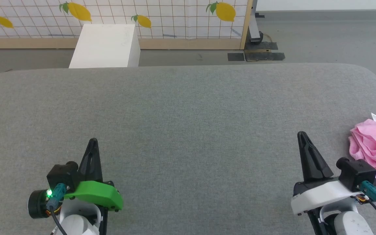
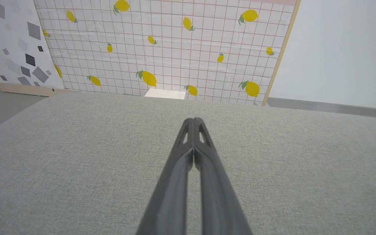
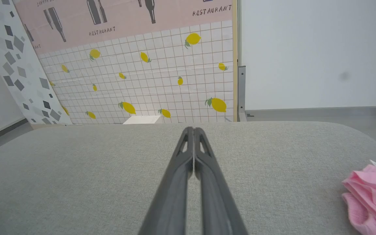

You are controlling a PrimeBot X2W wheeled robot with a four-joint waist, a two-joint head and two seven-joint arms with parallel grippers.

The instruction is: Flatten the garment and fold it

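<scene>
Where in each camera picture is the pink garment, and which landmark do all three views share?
Head view: the pink garment lies at the right edge, right of the right tool, on the grey cushion.
Left wrist view: grey cushion around the shut left tool; the garment's place lies past the right edge.
Right wrist view: the garment sits in the lower right corner.
Shared landmark: the white box before the lemon-patterned panel.

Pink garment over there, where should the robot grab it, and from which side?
Likely its puffy near edge facing the right gripper. The garment lies crumpled at the right side of the grey cushion, partly out of the head view, so come from its left with jaws opened and pinch a raised fold.
</scene>
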